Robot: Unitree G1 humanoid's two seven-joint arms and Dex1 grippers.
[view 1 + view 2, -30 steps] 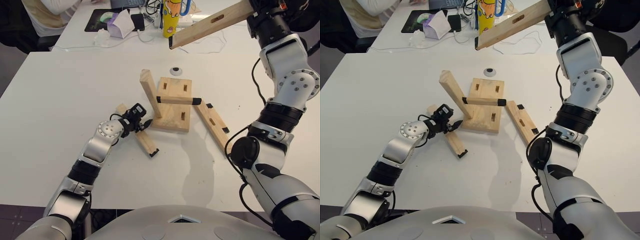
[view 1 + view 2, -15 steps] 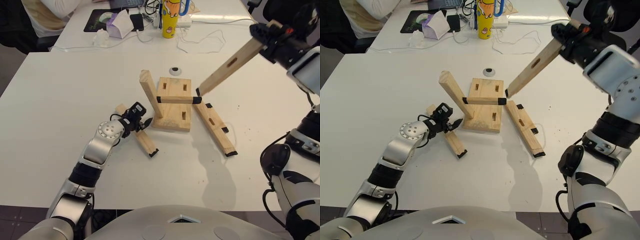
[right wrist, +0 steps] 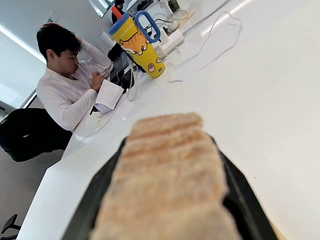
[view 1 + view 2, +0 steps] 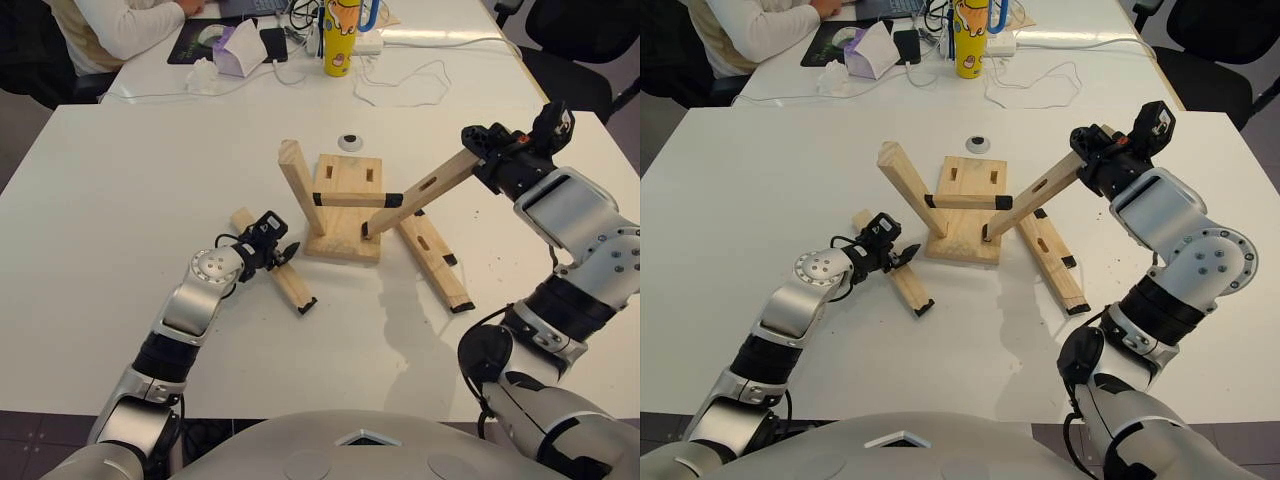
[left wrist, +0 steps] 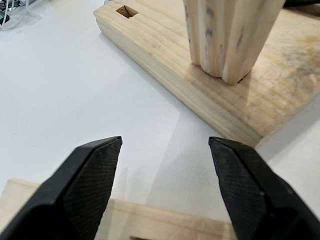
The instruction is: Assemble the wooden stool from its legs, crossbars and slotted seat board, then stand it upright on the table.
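One leg slants from the raised right gripper to the seat board.

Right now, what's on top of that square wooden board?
One leg stands tilted on the seat board, a crossbar jutting from it. The right pincer holds a second leg, tip at the board; whether it's slotted in is hidden.

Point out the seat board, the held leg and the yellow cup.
Seat board (image 4: 343, 240): left eye view, top face.
Held leg (image 4: 410, 201): left eye view, mid-length.
Yellow cup (image 4: 340, 50): left eye view, lower body.
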